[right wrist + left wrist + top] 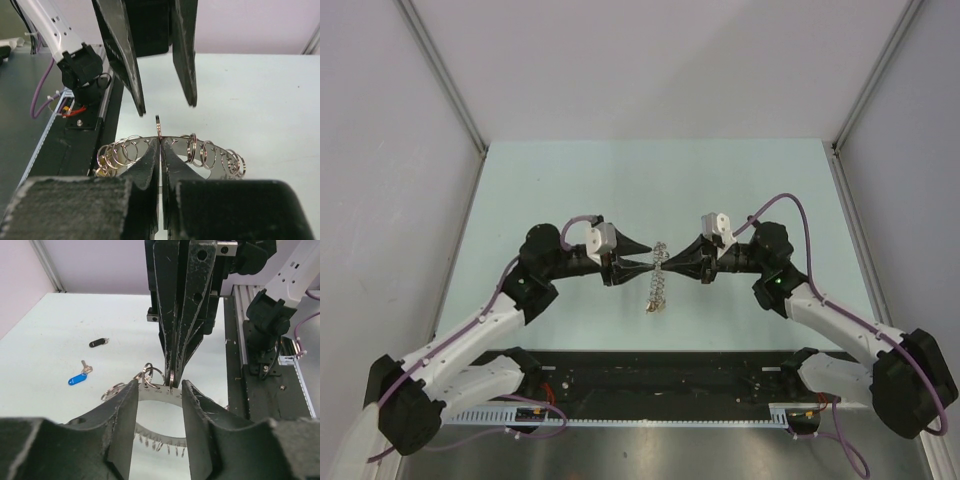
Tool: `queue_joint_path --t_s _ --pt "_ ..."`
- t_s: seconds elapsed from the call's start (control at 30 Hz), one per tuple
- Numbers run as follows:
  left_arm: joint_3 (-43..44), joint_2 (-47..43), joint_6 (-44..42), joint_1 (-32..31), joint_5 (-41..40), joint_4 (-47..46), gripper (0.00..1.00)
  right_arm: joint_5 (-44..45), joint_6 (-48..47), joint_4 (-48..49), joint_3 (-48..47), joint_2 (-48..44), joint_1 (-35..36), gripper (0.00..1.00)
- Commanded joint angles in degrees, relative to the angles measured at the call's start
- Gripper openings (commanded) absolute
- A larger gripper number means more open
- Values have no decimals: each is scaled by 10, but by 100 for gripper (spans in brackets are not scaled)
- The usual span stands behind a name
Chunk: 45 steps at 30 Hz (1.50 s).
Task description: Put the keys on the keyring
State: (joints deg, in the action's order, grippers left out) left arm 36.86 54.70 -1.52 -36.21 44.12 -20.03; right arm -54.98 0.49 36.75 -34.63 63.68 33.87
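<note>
**Right hand (159,145) clamped on keyring (212,155), left hand (160,386) spread**

Right hand fingers were pressed together, pinching a loop on the keyring rim. The left hand stood spread, its fingers either side of the same stretch of ring, tip to tip with the right hand. The keyring sat between both hands at mid-bench (570,180). Loose on the bench, apart from it, lay the blue key (77,378) and black key (98,342). The yellowish bit (650,308) at the ring's near end was possibly the yellow key.

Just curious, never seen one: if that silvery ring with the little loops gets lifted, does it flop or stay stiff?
Probably stiff: pinched at one spot by the right pincer, the keyring holds its curve. Its small loops look loosely threaded, so they would likely swing. Thin metal, so probably light for its width.
</note>
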Motion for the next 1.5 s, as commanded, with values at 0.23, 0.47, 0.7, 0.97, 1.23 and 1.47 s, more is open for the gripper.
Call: queue_joint_path --t_s 0.23,0.47,0.7,0.97,1.23,1.47 --pt "109 35 -192 0 21 284 48 38 -196 -321 -104 -25 15 0" --pt "118 54 -229 -26 -3 329 49 114 -244 -445 -148 -7 48 0" --pt "116 52 -235 -32 -22 331 49 250 -259 -538 -204 18 102 0" --pt "98 39 -225 -33 -52 297 51 343 -254 -610 -236 26 135 0" --pt "87 59 -201 -48 -32 262 49 316 -260 -608 -237 23 138 0" --pt "72 77 -176 -57 -20 222 42 310 -253 -601 -236 16 133 0"
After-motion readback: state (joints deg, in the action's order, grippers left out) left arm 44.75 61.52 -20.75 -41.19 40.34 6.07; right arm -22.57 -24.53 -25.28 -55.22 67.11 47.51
